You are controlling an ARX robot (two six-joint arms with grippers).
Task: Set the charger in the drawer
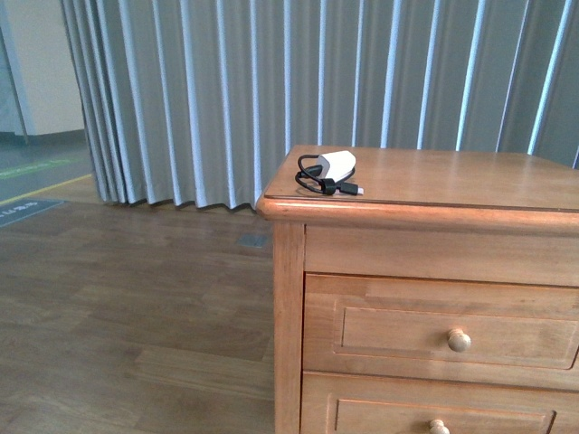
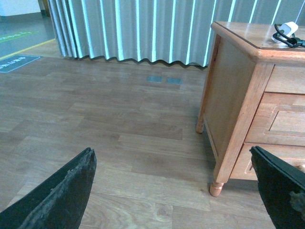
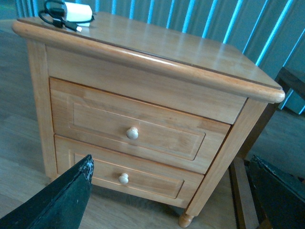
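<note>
The charger (image 1: 336,165), a white plug block with a coiled black cable, lies on the near left corner of the wooden nightstand's top (image 1: 452,181). It also shows in the left wrist view (image 2: 287,29) and the right wrist view (image 3: 77,11). Two matching drawers with pale knobs are both shut: the upper (image 3: 95,117) and the lower (image 3: 152,179). I cannot tell which is the task's drawer. My left gripper (image 2: 170,157) is open and empty over the floor, left of the nightstand. My right gripper (image 3: 171,160) is open and empty, facing the drawer fronts. Neither arm shows in the front view.
A pleated grey curtain (image 1: 271,81) hangs behind the nightstand. Wooden floor (image 1: 136,298) spreads to its left, with two floor plates (image 2: 164,80) near the curtain. A dark piece of furniture (image 3: 290,81) stands close to the nightstand's right side.
</note>
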